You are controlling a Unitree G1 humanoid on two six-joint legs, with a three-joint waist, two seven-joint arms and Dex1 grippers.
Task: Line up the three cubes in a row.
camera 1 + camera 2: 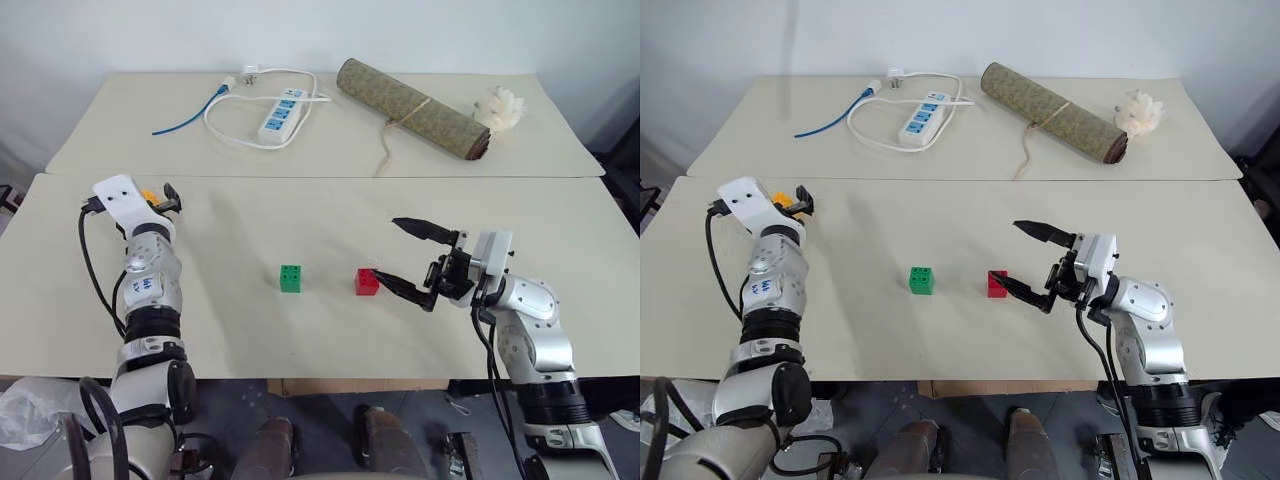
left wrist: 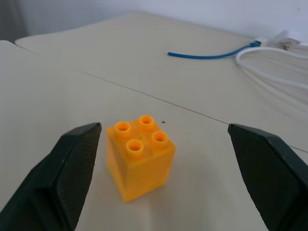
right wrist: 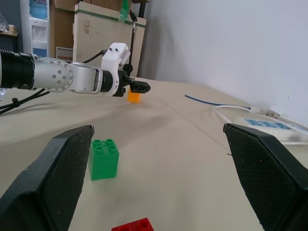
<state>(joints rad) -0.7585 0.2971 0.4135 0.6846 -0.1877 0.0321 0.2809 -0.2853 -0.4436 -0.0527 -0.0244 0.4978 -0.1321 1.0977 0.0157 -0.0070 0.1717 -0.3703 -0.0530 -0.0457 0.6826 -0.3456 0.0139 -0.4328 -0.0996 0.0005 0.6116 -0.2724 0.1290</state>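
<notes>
On the near table a green cube (image 1: pixel 290 278) and a red cube (image 1: pixel 367 282) stand a short way apart near the middle. An orange-yellow cube (image 2: pixel 139 161) stands upright at the far left, by the seam between the tables. My left gripper (image 2: pixel 164 127) is open and level, one finger on each side of this cube, neither touching it. Open as well, my right gripper (image 1: pixel 385 248) points left, with its near fingertip close by the red cube's right side. In the right wrist view the green cube (image 3: pixel 104 158) sits ahead and the left gripper (image 3: pixel 139 87) shows beyond it.
The far table (image 1: pixel 120 120) carries a white power strip (image 1: pixel 282 115) with a looped white cable, a blue cable (image 1: pixel 185 118) and a rolled mat (image 1: pixel 412 108) tied with string, with a white tuft (image 1: pixel 502 108) beside its end. A seam (image 1: pixel 320 176) divides the two tables.
</notes>
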